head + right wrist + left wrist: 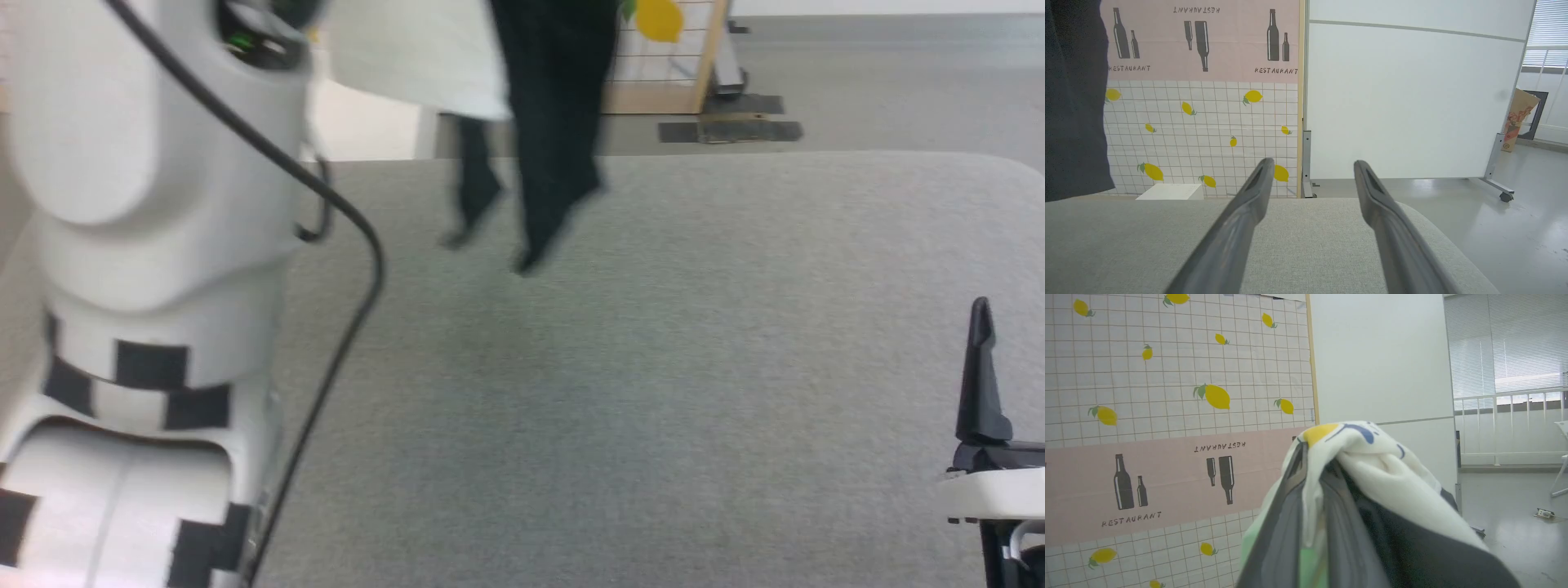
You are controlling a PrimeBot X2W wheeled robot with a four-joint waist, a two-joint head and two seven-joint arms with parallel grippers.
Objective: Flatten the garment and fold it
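Note:
The garment [424, 57] hangs from above the far left of the grey table [653, 408]. Its white body is at the top of the head view, and its black sleeves [555, 131] dangle just over the cloth surface. In the left wrist view the garment [1372, 465] is bunched, white with a yellow-and-blue print, and my left gripper [1314, 465] is shut on it, its fingers mostly wrapped in fabric. My right gripper [1310, 165] stands open and empty, well above the table's right side. One of its fingers [980, 376] shows there. A dark part of the garment [1073, 102] hangs to its left.
My left arm [147, 245] with its black cable fills the left side of the head view. Behind the table stand a lemon-print screen [1167, 375] and a white partition panel [1412, 102]. A white box [1171, 191] sits beyond the table's far edge.

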